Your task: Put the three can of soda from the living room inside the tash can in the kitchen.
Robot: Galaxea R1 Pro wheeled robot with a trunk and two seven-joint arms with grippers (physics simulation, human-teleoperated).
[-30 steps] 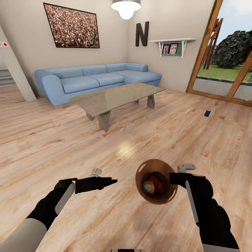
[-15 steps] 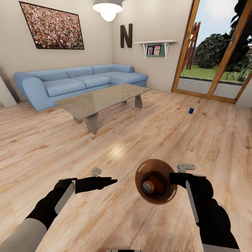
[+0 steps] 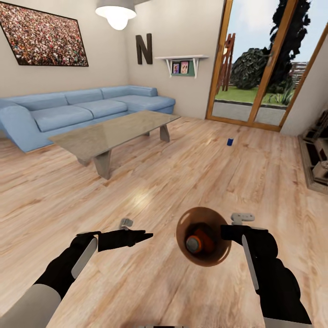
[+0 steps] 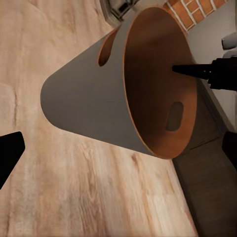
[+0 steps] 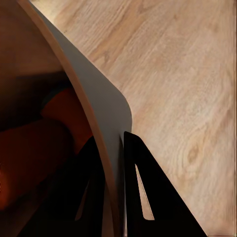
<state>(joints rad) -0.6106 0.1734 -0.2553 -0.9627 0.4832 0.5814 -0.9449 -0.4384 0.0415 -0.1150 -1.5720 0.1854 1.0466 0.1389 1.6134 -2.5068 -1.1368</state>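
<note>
The brown trash can [image 3: 203, 237] hangs above the floor in front of me, my right gripper [image 3: 224, 232] shut on its rim. In the right wrist view one finger [image 5: 143, 197] lies outside the trash can's wall [image 5: 106, 113] and the other inside. Orange soda cans [image 3: 197, 242] lie inside the bin, also seen as orange soda cans [image 5: 44, 148] in the right wrist view. The dark blue soda can [image 3: 230, 141] stands on the wood floor near the glass doors. My left gripper [image 3: 143, 236] is open and empty, beside the trash can [image 4: 123, 89]; one finger [image 4: 7, 155] shows at each side edge of the picture.
A light-blue corner sofa [image 3: 86, 107] and a low grey-topped coffee table [image 3: 109, 132] stand at the left. Wood-framed glass doors [image 3: 248, 68] are ahead on the right. A low dark unit [image 3: 316, 159] sits along the right wall. Open wood floor lies between me and the blue can.
The whole view has swung to the right, so sofa, table and blue can have slid left in the picture. Both arms and the held trash can keep their pose.
</note>
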